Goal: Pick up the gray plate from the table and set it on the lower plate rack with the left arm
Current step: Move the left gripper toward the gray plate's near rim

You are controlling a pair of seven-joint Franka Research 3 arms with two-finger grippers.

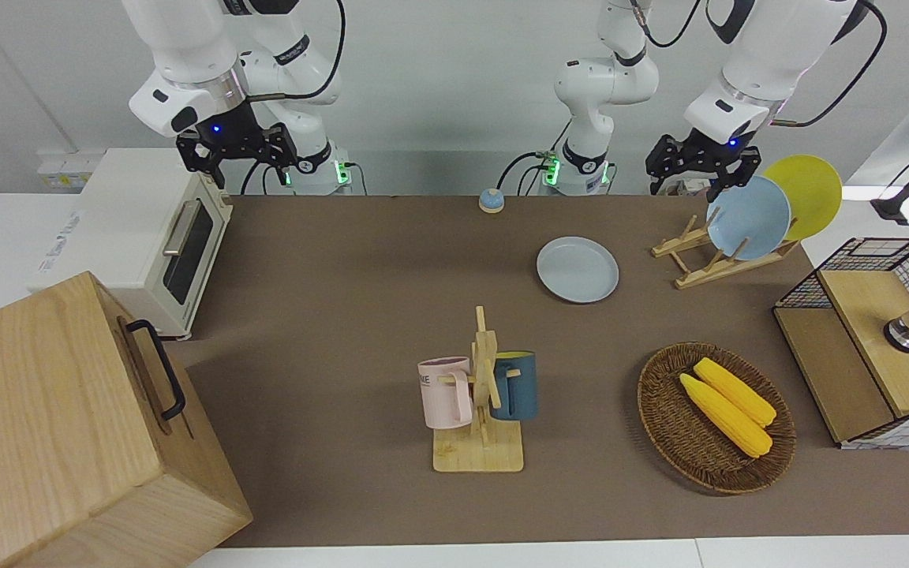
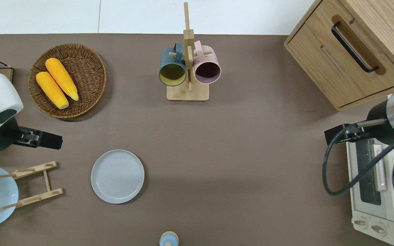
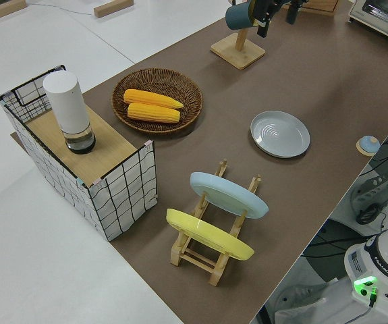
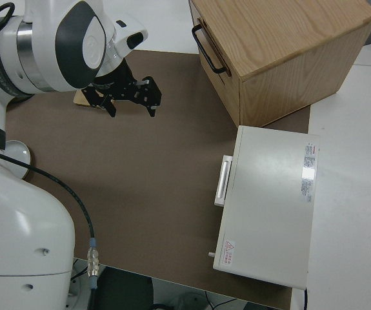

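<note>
The gray plate (image 1: 577, 269) (image 2: 117, 176) (image 3: 280, 133) lies flat on the brown table (image 1: 344, 315). Beside it, toward the left arm's end of the table, stands the lower plate rack (image 1: 707, 260) (image 2: 43, 168) (image 3: 210, 260). A light-blue plate (image 1: 748, 217) (image 3: 227, 194) and a yellow plate (image 1: 806, 193) (image 3: 207, 234) lean in its slots. My left gripper (image 1: 699, 170) (image 2: 57, 141) hangs open and empty in the air, over bare table between the rack and the basket. The right arm, with its gripper (image 1: 237, 158) (image 4: 133, 106) open, is parked.
A wicker basket (image 2: 91, 85) holds two corn cobs. A wooden mug tree (image 2: 187, 92) with two cups stands mid-table. A small blue bell (image 2: 168, 239) sits near the robots. A wire crate (image 1: 865, 363), a toaster oven (image 1: 162, 237) and a wooden cabinet (image 1: 52, 426) line the ends.
</note>
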